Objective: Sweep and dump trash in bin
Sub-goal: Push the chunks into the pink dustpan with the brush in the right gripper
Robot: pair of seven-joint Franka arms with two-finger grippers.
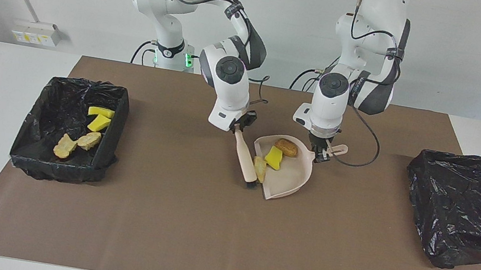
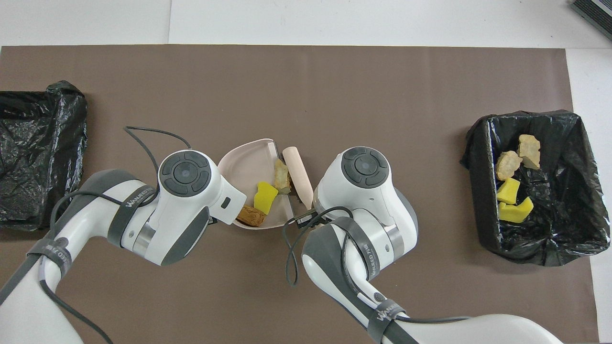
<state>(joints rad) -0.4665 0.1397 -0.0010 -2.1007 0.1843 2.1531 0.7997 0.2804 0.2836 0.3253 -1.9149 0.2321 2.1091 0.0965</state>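
A beige dustpan (image 1: 290,177) (image 2: 246,160) lies mid-table. It holds three pieces of trash: an orange-brown lump (image 1: 286,147) (image 2: 252,216), a yellow sponge chunk (image 1: 273,157) (image 2: 265,196) and a tan chunk (image 1: 259,168) (image 2: 282,176) at its open edge. My left gripper (image 1: 324,152) is shut on the dustpan's handle. My right gripper (image 1: 240,128) is shut on the beige brush (image 1: 244,155) (image 2: 297,173), whose dark bristles rest by the tan chunk. The black-lined bin (image 1: 56,169) (image 2: 569,231) toward the right arm's end holds several yellow and tan scraps (image 1: 98,122) (image 2: 508,190).
A second black-bagged bin (image 1: 463,206) (image 2: 38,143) sits toward the left arm's end of the table. A brown mat (image 1: 205,235) covers the table. Cables hang from both wrists near the dustpan.
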